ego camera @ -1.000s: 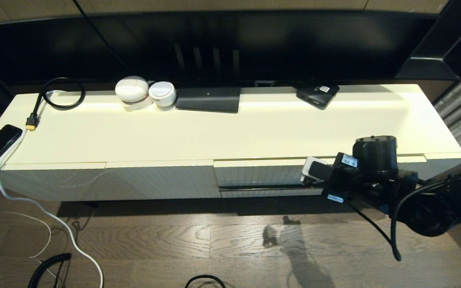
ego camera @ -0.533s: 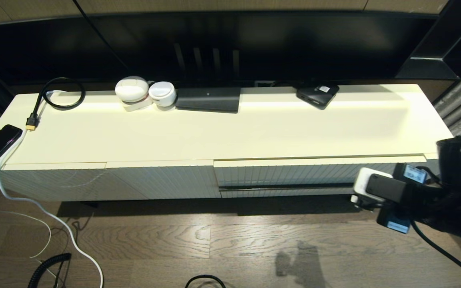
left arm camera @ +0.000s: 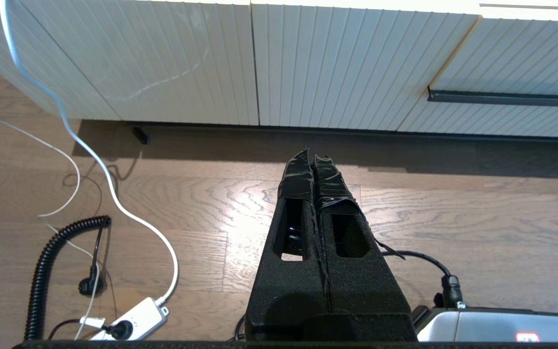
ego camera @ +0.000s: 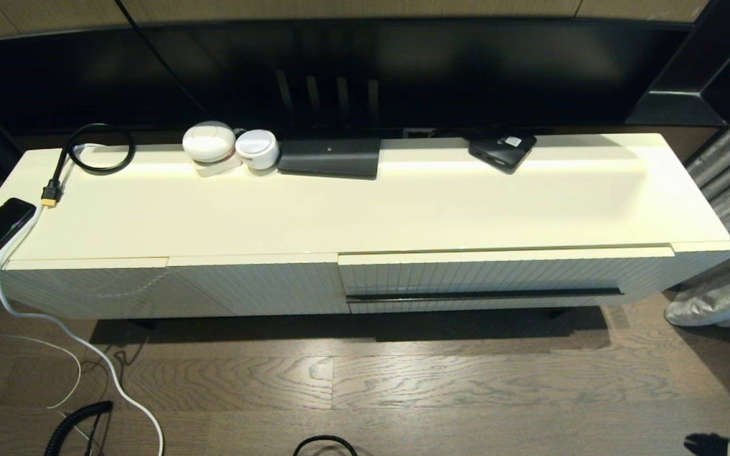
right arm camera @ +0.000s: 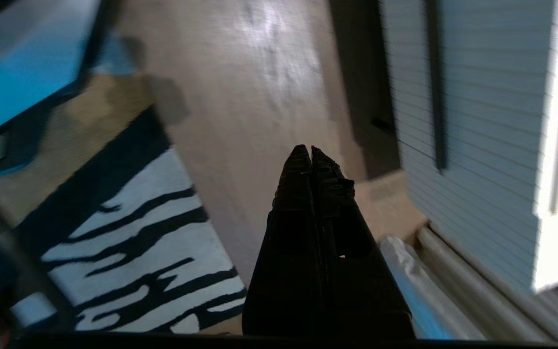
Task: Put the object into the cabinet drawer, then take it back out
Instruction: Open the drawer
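- Drawers: we count one cabinet drawer point(ego camera: 485, 278), closed, with one black bar handle point(ego camera: 485, 295).
- Grippers: two, left gripper point(left arm camera: 312, 160) and right gripper point(right arm camera: 310, 154), both jaws together, empty, above the floor.

both tools, left tool point(left arm camera: 312, 157) and right tool point(right arm camera: 310, 149), have long black tapered fingers wrapped in wrinkled black tape.

No text, brand or number can be read; the small white label on the black box point(ego camera: 503, 151) is too small to make out.
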